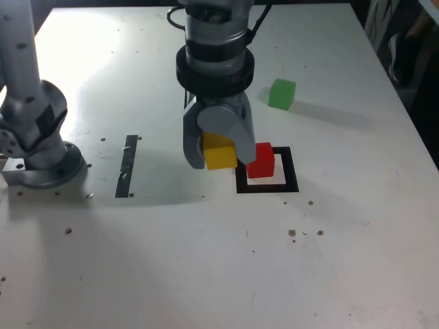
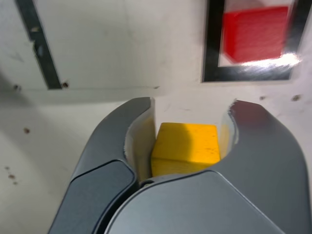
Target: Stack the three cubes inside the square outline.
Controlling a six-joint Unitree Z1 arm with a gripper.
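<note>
Gripper [image 1: 221,152] jaws are clamped on the yellow cube [image 1: 219,151], held clear of the table just beside the square outline [image 1: 291,185], on the exterior view's left. Inside that outline sits the red cube [image 1: 261,160]; the green cube [image 1: 282,93] lies beyond it. Matte, rigid, sharp-edged blocks, probably light; opposite flat faces give the surest grip.
</note>
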